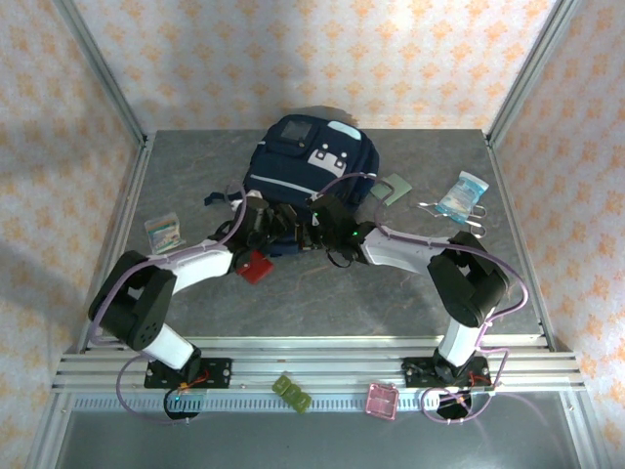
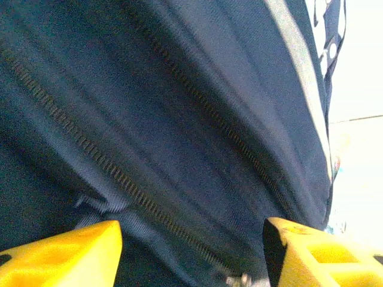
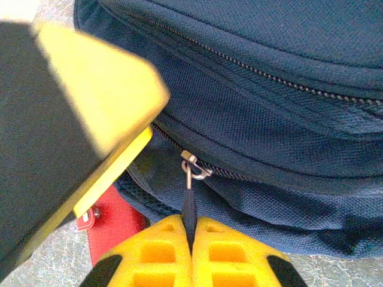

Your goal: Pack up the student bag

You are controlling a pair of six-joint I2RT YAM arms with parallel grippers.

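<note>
My right tool point(image 3: 191, 233) clenches the zipper pull point(image 3: 189, 206), the student bag point(image 3: 269, 119) at twelve o'clock; my left tool point(image 2: 191, 251) hangs released.

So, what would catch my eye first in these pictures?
The big navy student bag sits on the grey table, with both arms reaching to its near side. Up close, the right tool is pinched shut on the bag's zipper pull, while the left tool stands open just before the fabric. A red item lies by the bag's near edge.
</note>
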